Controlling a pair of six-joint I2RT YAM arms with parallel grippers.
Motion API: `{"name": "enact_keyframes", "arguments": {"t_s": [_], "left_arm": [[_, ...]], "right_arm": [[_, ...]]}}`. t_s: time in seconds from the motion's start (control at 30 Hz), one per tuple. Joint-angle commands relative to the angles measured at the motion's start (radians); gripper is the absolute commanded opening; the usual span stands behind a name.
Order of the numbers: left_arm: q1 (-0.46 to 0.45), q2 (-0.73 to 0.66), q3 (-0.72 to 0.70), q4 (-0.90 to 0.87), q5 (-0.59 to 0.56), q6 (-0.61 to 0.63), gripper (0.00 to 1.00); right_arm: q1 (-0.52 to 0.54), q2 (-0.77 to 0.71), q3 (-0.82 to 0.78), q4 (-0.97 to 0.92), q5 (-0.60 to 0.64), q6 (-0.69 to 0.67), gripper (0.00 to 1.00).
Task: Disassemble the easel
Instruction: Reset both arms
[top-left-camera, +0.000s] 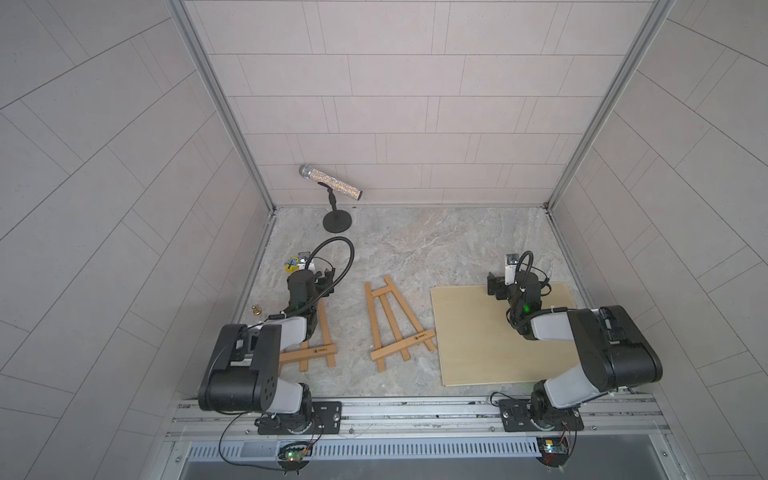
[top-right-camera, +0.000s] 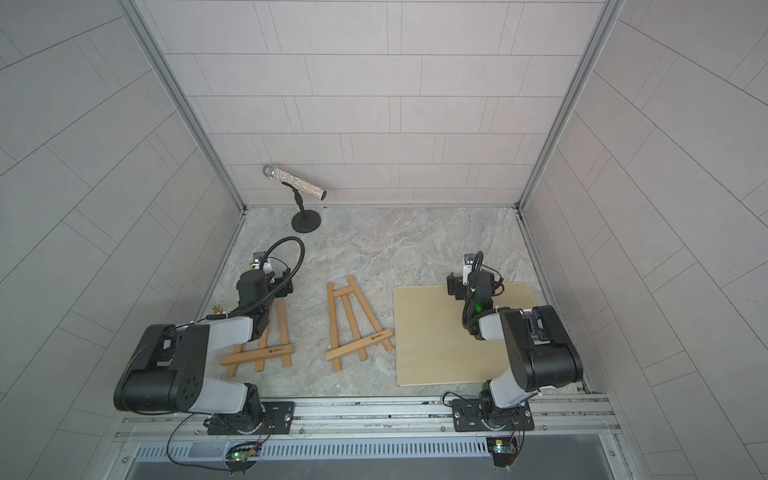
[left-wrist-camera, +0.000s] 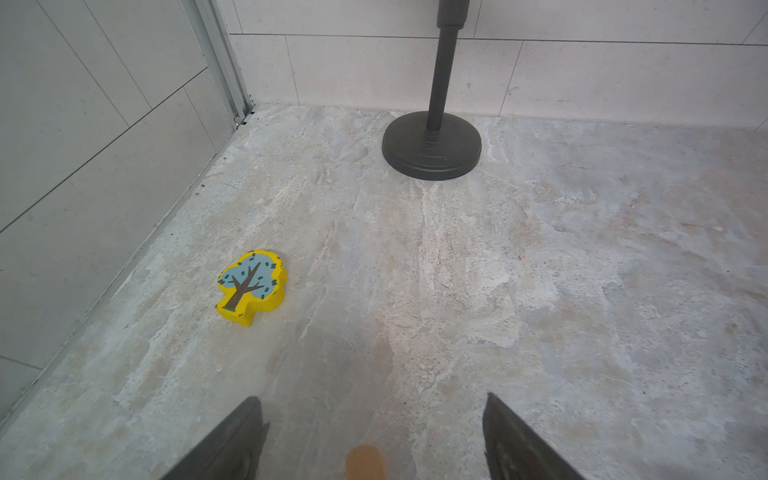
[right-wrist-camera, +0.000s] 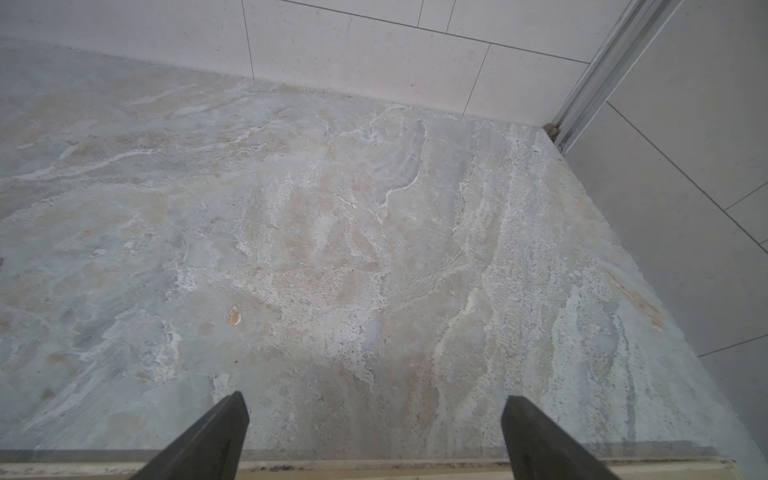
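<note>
A light-brown wooden A-frame easel (top-left-camera: 395, 324) lay flat near the middle of the grey marbled tabletop (top-left-camera: 415, 241), its narrow end toward 12 o'clock and its shelf bar toward 5 o'clock, with neither arm touching it; a second wooden easel (top-left-camera: 320, 351) lay flat at 8 o'clock, its upper part hidden beneath the left arm in both top views; the left gripper (left-wrist-camera: 372, 399) hung low over that hidden end with its jaws spread wide, and in the left wrist view a rounded wooden tip (left-wrist-camera: 365, 461) showed between the dark fingers (left-wrist-camera: 232, 440), clear of both, so nothing was gripped; the right gripper (right-wrist-camera: 374, 397) stood fully spread and empty above the 12 o'clock edge of a pale square plywood board (top-left-camera: 478, 340) at 4 o'clock; a glittery silver microphone (top-left-camera: 330, 183) sat tilted on a black round-based stand (left-wrist-camera: 432, 145) at 11 o'clock; a yellow tree-shaped wooden block (left-wrist-camera: 251, 286) lay at 10 o'clock near the side wall; a small brass-coloured object (top-left-camera: 256, 310), too small to identify, sat at 9 o'clock by the table's edge.
</note>
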Motion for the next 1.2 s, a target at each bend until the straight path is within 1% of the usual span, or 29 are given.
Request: {"name": "enact_keyframes", "arguments": {"t_s": [0.0, 0.1, 0.2, 0.27, 0.33, 0.67, 0.87, 0.93, 1.17], "left_arm": [[0.008, 0.02, -0.03, 0.151, 0.017, 0.015, 0.85], [0.009, 0.076, -0.049, 0.239, 0.017, 0.007, 0.85], [0.011, 0.131, -0.051, 0.298, 0.01, 0.006, 0.85], [0.014, 0.116, -0.047, 0.262, 0.011, -0.001, 0.85], [0.014, 0.128, -0.051, 0.289, 0.001, -0.005, 0.85], [0.014, 0.126, -0.056, 0.294, -0.026, -0.014, 0.85], [0.013, 0.124, -0.059, 0.298, -0.013, -0.008, 0.86], [0.018, 0.124, -0.061, 0.305, -0.038, -0.023, 0.86], [0.018, 0.124, -0.067, 0.311, -0.036, -0.022, 0.88]], "right_arm": [[-0.003, 0.024, -0.022, 0.137, 0.015, -0.012, 1.0], [-0.004, 0.024, -0.018, 0.132, 0.017, -0.012, 1.0], [-0.004, 0.024, -0.006, 0.106, 0.058, 0.003, 1.0], [-0.004, 0.021, -0.004, 0.1, 0.065, 0.005, 1.0], [-0.004, 0.019, -0.003, 0.095, 0.066, 0.004, 1.0], [-0.004, 0.024, -0.005, 0.103, 0.065, 0.004, 1.0], [-0.004, 0.024, -0.005, 0.104, 0.066, 0.004, 1.0], [-0.004, 0.024, -0.005, 0.104, 0.066, 0.004, 1.0], [-0.004, 0.024, -0.005, 0.104, 0.066, 0.004, 1.0]]}}
